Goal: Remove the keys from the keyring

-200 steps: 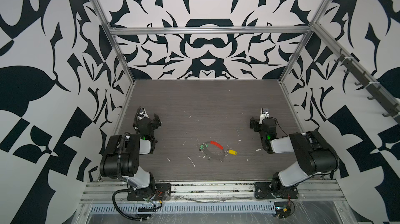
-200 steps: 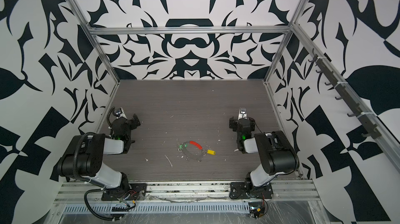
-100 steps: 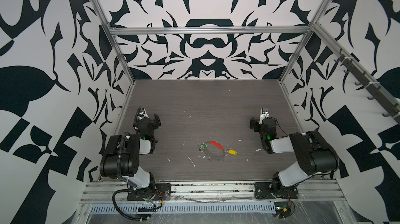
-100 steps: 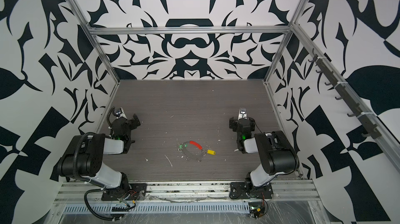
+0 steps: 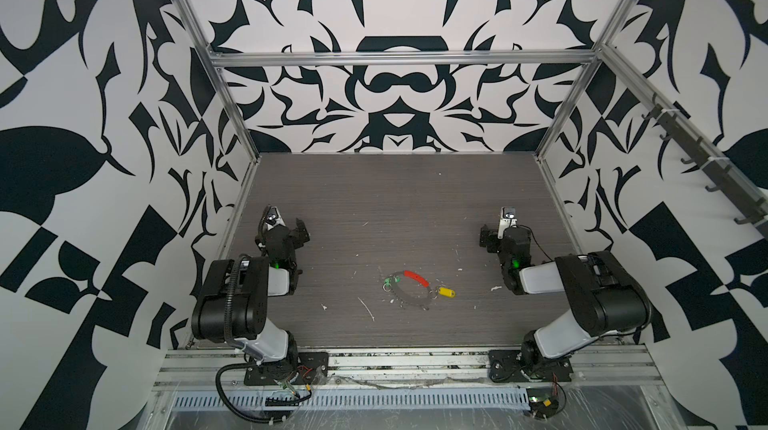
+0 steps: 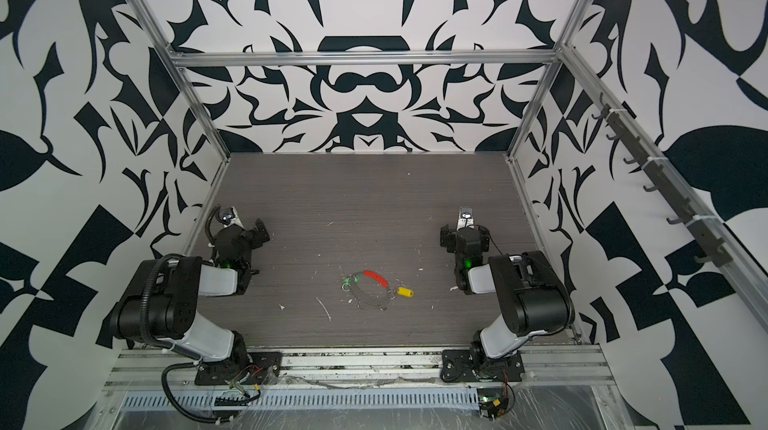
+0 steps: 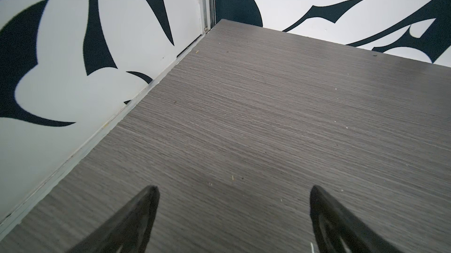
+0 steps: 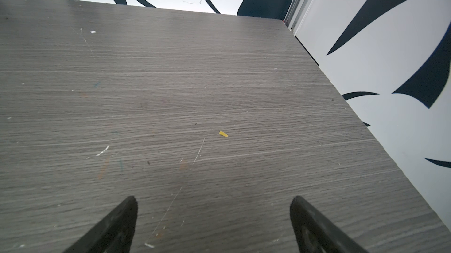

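Grey wood-grain table (image 5: 395, 199), seen in both top views, walled on its left, right and far edges. A wire keyring (image 5: 415, 277), red along its far arc, lies flat on it, nearer the near edge than the far one and about midway between the left and right edges. A yellow tag (image 5: 446, 292) lies just outside the loop toward the right edge, and a green tag (image 5: 390, 281) at the loop's rim toward the left edge. A white sliver (image 5: 368, 308) and scattered white flecks (image 5: 495, 288) lie near the keyring. The right wrist view shows a small yellow chip (image 8: 223, 134) on the surface.
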You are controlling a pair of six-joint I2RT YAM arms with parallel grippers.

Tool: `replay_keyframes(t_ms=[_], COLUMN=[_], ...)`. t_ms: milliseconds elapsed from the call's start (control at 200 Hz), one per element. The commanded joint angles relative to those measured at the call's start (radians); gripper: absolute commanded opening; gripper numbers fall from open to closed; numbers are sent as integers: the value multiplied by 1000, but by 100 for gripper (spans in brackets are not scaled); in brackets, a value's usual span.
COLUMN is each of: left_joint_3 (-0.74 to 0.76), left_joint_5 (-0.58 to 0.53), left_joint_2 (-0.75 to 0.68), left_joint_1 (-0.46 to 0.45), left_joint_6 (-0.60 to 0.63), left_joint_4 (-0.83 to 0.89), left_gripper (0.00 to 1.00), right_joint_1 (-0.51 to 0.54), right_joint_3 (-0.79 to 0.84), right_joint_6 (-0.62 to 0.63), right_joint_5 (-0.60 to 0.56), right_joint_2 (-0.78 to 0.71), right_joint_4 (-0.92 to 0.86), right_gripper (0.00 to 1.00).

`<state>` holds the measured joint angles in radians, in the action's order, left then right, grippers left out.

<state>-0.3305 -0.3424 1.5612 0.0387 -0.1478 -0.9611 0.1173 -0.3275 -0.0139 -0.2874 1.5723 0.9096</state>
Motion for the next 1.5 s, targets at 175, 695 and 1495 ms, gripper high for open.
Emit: replay_keyframes(t_ms=[175,695,1495], left_joint_3=[-16,-16,-169], left_joint_5=[5,7,-23], left_joint_2=[4,2,-383], left_joint_1=[-2,-2,0], left_joint_6=[8,8,-208], left_joint_4=[-27,-26,404], left_gripper=[99,99,99], right_joint_1=[-3,-4,53], right_joint_3=[-20,-19,-342], right_joint_6=[6,9,-312], right_joint_5=[3,10,-113], right_joint_2=[-16,-21,-378], right_joint_4=[20,24,-766], right_gripper=[100,100,100])
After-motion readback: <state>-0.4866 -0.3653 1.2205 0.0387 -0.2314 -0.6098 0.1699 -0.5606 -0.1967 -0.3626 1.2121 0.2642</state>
